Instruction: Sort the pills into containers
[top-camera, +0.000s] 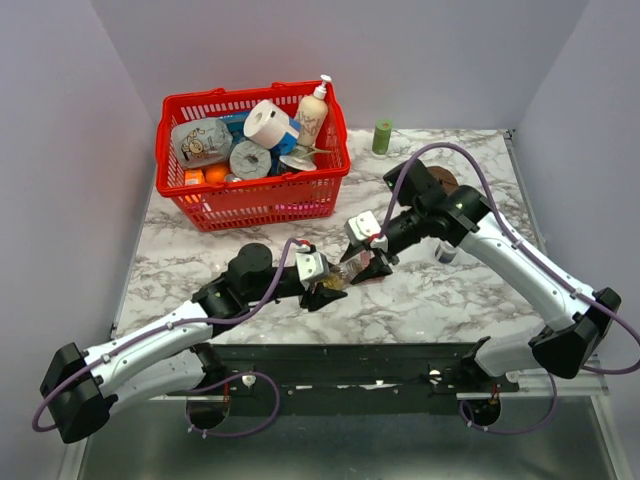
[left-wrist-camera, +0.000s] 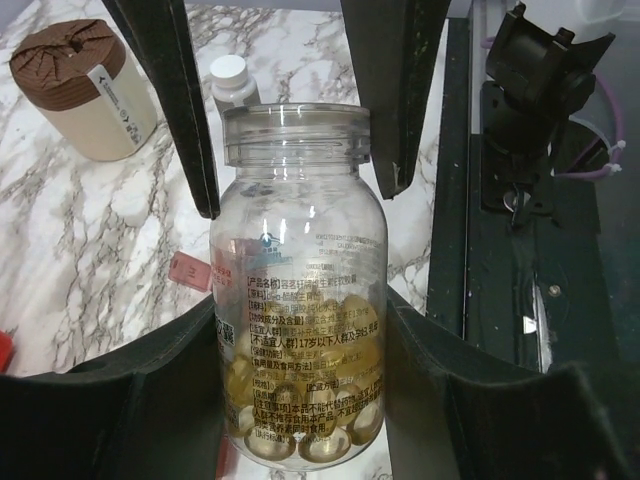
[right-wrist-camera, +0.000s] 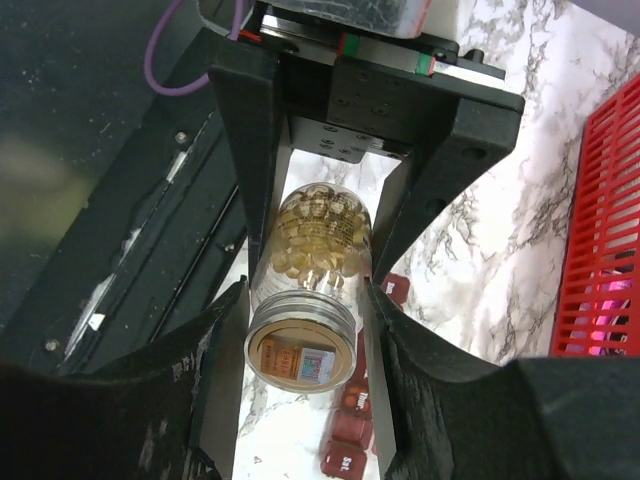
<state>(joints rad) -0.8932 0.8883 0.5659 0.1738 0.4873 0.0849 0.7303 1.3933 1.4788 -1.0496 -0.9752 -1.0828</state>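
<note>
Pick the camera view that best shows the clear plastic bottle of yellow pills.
The left wrist view: the clear plastic bottle fills the frame side-on, with its label, threaded neck and yellow pills plain. The right wrist view shows it foreshortened, mouth first. The top external view gives only a tiny, partly hidden glimpse.

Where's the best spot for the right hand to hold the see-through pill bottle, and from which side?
The threaded neck, coming from the mouth end with a finger on each side. The left gripper clamps the wide body of the pill bottle, so only the narrower neck sticks out free, toward the right gripper.
</note>
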